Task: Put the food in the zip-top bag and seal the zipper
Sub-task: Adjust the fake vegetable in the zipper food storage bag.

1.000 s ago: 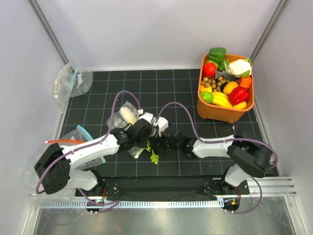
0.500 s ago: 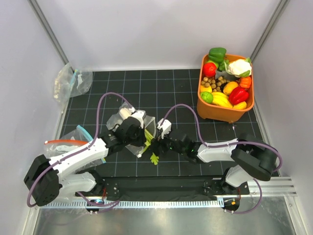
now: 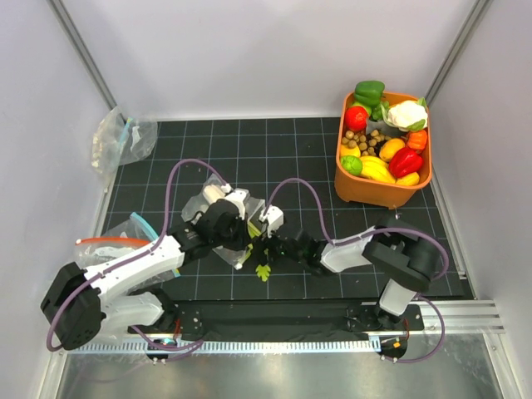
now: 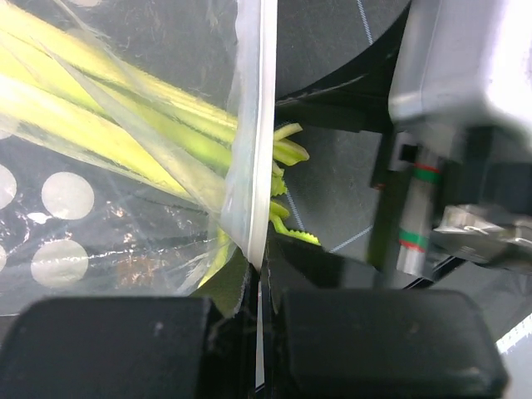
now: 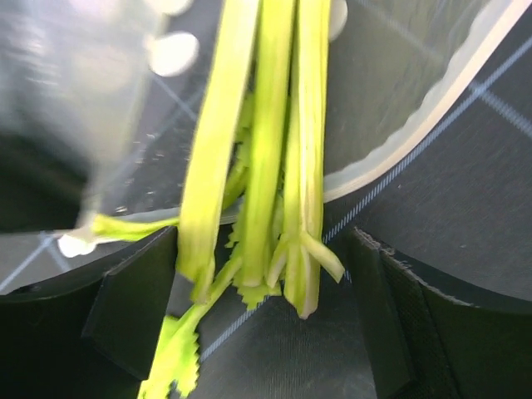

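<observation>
Right wrist view gives the main relation: the celery stalk (image 5: 274, 166) runs lengthwise straight away from the right gripper (image 5: 262, 312). Its upper part is already inside the mouth of the zip-top bag (image 5: 100, 83), and its leafy end hangs out between the two black fingers (image 5: 137, 312). These fingers stand wide on both sides of the stalk, and I see no contact with it. From the left wrist view, the left gripper (image 4: 259, 320) is closed tight on the zipper (image 4: 263, 150), pinching the pale strip at the mouth edge. So the right arm is the one lined up with the stalk, and I judge that a push along its length would send the rest in. From the top external view I see the leaves resting on the black grid mat (image 3: 316, 150), just outside the bag. No red piece shows inside the dotted bag; the orange tub (image 3: 342, 179) at the far right holds red toy vegetables (image 3: 356, 117) among yellow, green and white produce
</observation>
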Motion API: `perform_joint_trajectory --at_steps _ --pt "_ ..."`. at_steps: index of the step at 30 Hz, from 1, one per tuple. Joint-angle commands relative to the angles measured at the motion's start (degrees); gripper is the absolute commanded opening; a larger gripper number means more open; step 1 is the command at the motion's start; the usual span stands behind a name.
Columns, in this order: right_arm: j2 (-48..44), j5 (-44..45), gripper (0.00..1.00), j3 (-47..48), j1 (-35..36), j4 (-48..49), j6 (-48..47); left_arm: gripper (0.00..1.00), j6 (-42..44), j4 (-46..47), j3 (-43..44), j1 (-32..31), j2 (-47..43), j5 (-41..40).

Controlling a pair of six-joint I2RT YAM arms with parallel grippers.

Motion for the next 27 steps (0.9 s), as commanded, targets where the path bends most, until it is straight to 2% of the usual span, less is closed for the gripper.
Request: perform_joint_trajectory --at_steps 1,2,4,5,8,10,18,25,27 --pt "3.41 2.84 0.82 2.49 0.27 4.28 2.7 0.0 -0.84 2.75 -0.02 0.38 -1.22 1.23" --pt "4.03 2.4 0.65 2.75 0.27 4.46 3.05 0.0 -0.84 2.67 -0.02 0.55 -1.22 1.06" --pt "4.39 2.57 0.41 3.02 0.27 4.55 3.76 0.0 -1.01 2.23 0.07 0.73 -1.13 0.62" --pt "3.77 3.01 0.2 2.67 0.36 4.98 3.76 0.0 -1.1 2.14 0.07 0.82 -1.05 0.01" --pt "-1.4 5.99 0.05 0.21 0.8 5.51 2.89 0.0 -1.28 1.09 0.42 1.08 -0.35 -1.57" --pt "-5.53 6.88 0.01 -1.11 0.8 4.47 1.92 0.0 -1.36 0.3 0.86 1.08 0.01 -2.72" --pt "-14.33 3.19 0.01 1.61 0.8 -9.15 -0.19 0.0 -1.19 -2.95 1.47 1.08 -0.69 -9.92" --pt "-18.47 -5.59 0.01 2.57 0.71 -14.52 -1.68 0.0 -0.05 -2.96 0.95 0.65 -4.46 -11.42" --pt "-17.59 -13.23 0.01 3.19 0.8 -13.74 -1.95 0.0 2.05 -0.77 -0.1 -0.58 -5.52 -11.25"
